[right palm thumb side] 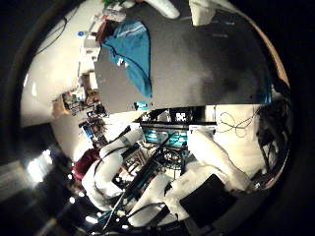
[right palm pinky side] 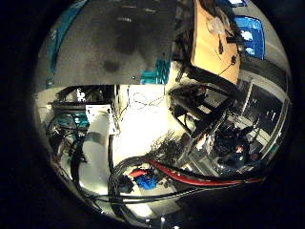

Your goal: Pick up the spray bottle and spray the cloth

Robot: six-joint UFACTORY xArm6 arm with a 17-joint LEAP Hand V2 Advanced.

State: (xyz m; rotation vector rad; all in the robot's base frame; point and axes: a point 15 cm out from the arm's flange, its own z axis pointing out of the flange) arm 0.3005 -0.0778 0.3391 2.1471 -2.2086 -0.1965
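One cloth: a teal-blue cloth (right palm thumb side: 130,46) lies rumpled on a dark grey table (right palm thumb side: 206,64). It sits at one end of the top and runs close to the table's edge.
Spray bottle: cannot be picked out with certainty in either palm view. Two pale rounded shapes (right palm thumb side: 165,7) sit at the far side of the table beyond the cloth, too cut off to say what they are.
Table: matte grey and mostly bare apart from the cloth, with soft dark patches across its middle. It takes up only part of each view, so it is not close to the palm.
Hand: the white arms and black parts of the robot (right palm thumb side: 209,194) crowd the side of the thumb-side view away from the table. Whether the hand is spread or closed cannot be told, and nothing shows in its hold.
Below the table: a teal crate (right palm pinky side: 157,74) stands just under the table's edge, beside dark framework.
Floor: a pale, brightly lit floor (right palm pinky side: 143,124) spreads out beside the table. Small blue and red items (right palm pinky side: 145,180) lie on it.
Room, one side: a wooden desk (right palm pinky side: 214,43) stands close beside the grey table, with a lit blue screen (right palm pinky side: 250,33) just beside it.
Room, other side: cluttered shelving (right palm thumb side: 74,101) stands near the cloth's end of the table.
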